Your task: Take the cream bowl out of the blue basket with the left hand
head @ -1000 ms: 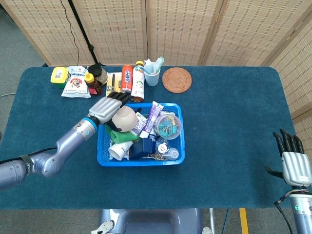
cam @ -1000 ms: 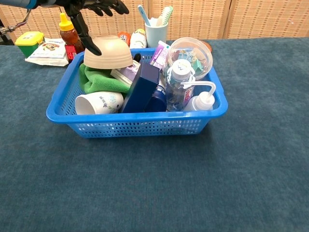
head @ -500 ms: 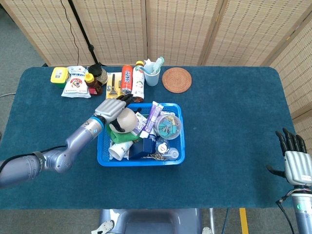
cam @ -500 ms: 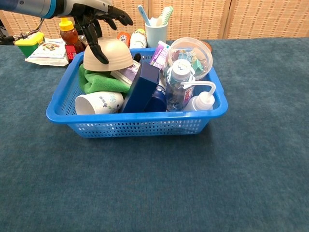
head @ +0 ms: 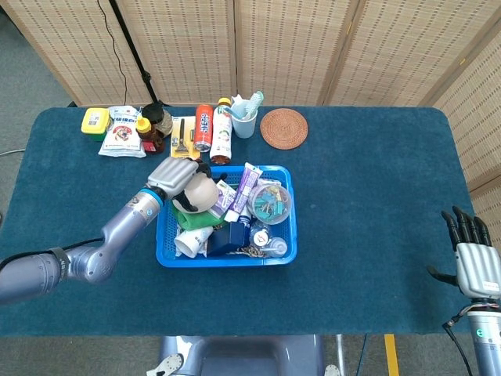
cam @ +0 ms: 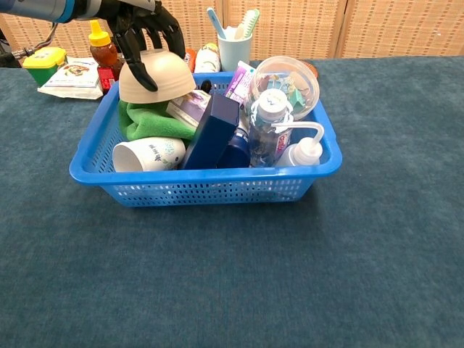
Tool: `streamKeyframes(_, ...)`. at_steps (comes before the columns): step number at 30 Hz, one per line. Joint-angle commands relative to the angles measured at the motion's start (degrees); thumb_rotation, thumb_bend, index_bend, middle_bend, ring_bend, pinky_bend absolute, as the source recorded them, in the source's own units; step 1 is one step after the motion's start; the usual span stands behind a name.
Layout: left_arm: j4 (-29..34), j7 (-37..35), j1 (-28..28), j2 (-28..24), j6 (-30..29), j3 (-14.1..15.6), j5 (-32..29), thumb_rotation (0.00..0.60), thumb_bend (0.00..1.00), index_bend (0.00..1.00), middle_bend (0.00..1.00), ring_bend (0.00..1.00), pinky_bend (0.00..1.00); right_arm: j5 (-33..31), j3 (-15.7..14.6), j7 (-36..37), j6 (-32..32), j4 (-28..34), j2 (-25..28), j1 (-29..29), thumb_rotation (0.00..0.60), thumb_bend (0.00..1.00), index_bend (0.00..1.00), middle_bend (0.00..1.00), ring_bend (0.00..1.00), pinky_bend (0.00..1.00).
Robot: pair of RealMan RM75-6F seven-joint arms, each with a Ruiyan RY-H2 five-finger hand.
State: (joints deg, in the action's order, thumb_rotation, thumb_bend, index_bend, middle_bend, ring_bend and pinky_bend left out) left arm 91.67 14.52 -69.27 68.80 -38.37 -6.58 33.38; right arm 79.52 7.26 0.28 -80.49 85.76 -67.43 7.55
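Note:
The cream bowl [head: 200, 193] [cam: 161, 78] lies upside down on a green cloth [cam: 147, 121] at the back left of the blue basket [head: 165, 258] [cam: 203, 187]. My left hand [head: 177, 175] [cam: 142, 29] grips the bowl from above, its dark fingers curled over the top and its thumb down the left side. The bowl is tilted and slightly raised off the cloth. My right hand [head: 471, 254] hangs at the table's right front edge, fingers apart and holding nothing; the chest view does not show it.
The basket also holds a white cup [cam: 143, 154], a dark blue box [cam: 213, 130], a clear tub [cam: 286, 83], a squeeze bottle [cam: 301, 151] and tubes. Behind it stand bottles [head: 203, 126], a toothbrush cup [head: 244, 119], a sauce bottle [head: 145, 133], a snack packet [head: 122, 132] and a woven coaster [head: 283, 128].
My left hand has come down from hovering with spread fingers and closed around the cream bowl. The bowl has tipped and lifted a little. The right hand has stayed put.

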Motion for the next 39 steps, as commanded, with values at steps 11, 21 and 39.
streamKeyframes(11,5.6,-8.1,10.4,-10.8,-6.7,-2.3,13.9,0.6,0.06,0.35,0.35,0.37,0.55,0.7,-0.3,0.1,-0.3,0.6,0.2,-0.1,0.6,0.0,0.0,0.0,0.0,0.0)
streamKeyframes(21,-5.4,-19.5,24.1,-9.7,-10.8,3.6,27.7,0.6,0.06,0.35,0.35,0.36,0.55,2.2,-1.1,-0.1,-0.6,1.3,0.3,-0.1,0.6,0.0,0.0,0.0,0.0,0.0)
streamKeyframes(39,-32.2,-29.0,22.2,7.9,-0.1,-0.1,32.4,0.6,0.06,0.35,0.33,0.31,0.55,1.3,-1.0,-1.8,0.3,1.2,-0.4,0.4,0.6,0.0,0.0,0.0,0.0,0.0)
